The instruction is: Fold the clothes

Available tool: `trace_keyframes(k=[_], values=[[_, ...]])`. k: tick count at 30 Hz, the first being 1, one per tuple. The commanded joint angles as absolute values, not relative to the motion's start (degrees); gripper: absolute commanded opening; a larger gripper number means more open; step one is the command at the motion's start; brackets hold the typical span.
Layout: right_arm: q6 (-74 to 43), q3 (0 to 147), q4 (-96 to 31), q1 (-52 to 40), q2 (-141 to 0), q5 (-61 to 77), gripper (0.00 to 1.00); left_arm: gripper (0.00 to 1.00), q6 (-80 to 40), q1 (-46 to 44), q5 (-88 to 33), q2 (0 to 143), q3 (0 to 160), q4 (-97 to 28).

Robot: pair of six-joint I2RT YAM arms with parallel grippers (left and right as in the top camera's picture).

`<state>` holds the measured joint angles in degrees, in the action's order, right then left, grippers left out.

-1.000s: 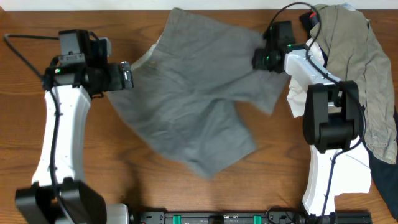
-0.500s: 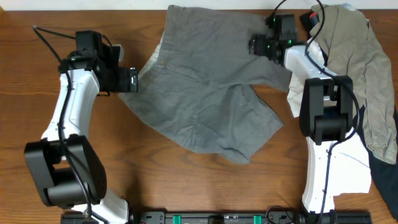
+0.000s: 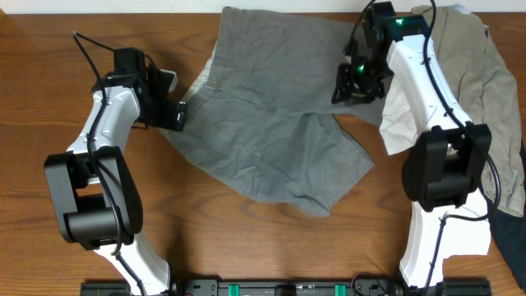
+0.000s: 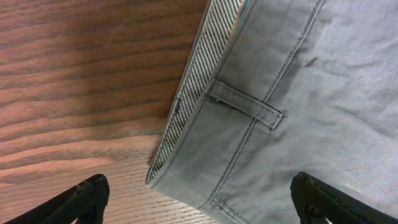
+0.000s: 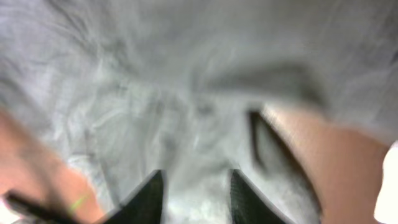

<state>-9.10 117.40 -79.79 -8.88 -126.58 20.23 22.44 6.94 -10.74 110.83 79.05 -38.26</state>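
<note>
The grey shorts [image 3: 271, 140] lie spread but skewed across the far middle of the desk [image 3: 48, 224], with the waistband [image 4: 186, 118] to the robot's left and the two legs fanning to its right. The left gripper [image 4: 199, 186] hangs with its fingers spread wide over the waistband's corner, just beside a belt loop [image 4: 244, 107], and holds nothing. The right gripper [image 5: 196, 193] is raised over the end of the far leg. Grey cloth lies between its fingers, but that view is too blurred to tell whether it is pinching it. The likeliest trouble is a partial catch: closing where it hangs, the left gripper may take only the top layer or the pale lining, so the layers would part instead of lifting together. A pull by the right gripper on a loose bunch would probably drag the shorts further askew. A swing to the right could also snag the white garment [image 3: 396, 123] just beside that arm, with the khaki garment [image 3: 472, 74] and the navy garment [image 3: 514, 247] heaped beyond it. As for room, the far leg runs close to the desk's far edge, so little is spare there. Broad bare wood lies along the near side and to the left.
</note>
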Motion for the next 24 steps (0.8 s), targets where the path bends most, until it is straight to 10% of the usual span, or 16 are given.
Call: trace_keyframes(k=[1,5,24], values=[[-8.1,115.2,-82.4,-9.5,-126.7,22.7,0.13,0.93,23.5,6.7,-11.4,111.1,78.7,-38.0],[-8.1,109.8,-83.5,-10.0,-126.7,23.5,0.02,0.88,23.2,6.7,-11.9,111.1,78.7,-38.2],[-19.3,89.7,-69.5,-10.7,-126.6,3.5,0.11,0.87,23.3,6.7,-13.9,111.1,78.6,-38.2]])
